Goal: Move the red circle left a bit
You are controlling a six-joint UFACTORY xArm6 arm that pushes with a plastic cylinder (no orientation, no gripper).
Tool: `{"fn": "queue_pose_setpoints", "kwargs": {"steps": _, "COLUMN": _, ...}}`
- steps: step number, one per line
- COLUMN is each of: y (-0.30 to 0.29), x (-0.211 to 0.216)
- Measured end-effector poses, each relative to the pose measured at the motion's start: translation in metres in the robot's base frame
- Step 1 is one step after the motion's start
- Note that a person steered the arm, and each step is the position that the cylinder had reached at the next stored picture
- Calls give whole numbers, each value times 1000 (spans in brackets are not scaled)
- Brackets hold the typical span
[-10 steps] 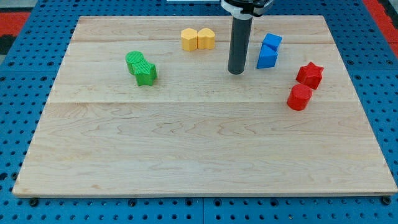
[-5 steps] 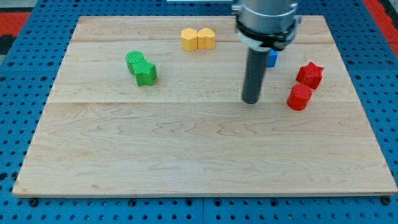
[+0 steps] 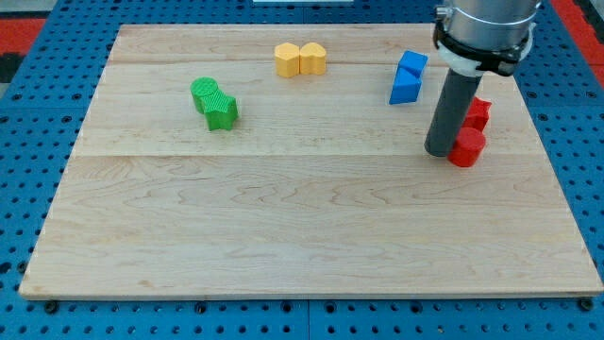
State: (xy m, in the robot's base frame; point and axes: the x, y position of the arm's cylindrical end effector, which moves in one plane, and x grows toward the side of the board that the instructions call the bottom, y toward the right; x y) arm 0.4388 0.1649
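Tip on the wrong side, push not yet made.
My tip (image 3: 438,151) touches the red circle (image 3: 466,148) on its left, at the board's (image 3: 283,227) right edge; no gripper here, and it must get round to the right.

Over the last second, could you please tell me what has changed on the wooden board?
My tip swept from beside the blue blocks toward the view's lower right, now against the red circle block's left side. The circle has barely shifted. Everything else stayed put.
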Motion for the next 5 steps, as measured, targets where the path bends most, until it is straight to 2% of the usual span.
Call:
{"fn": "queue_pose_setpoints", "kwargs": {"steps": 4, "y": 20, "x": 0}}
{"fn": "queue_pose_setpoints", "kwargs": {"steps": 5, "y": -8, "x": 0}}
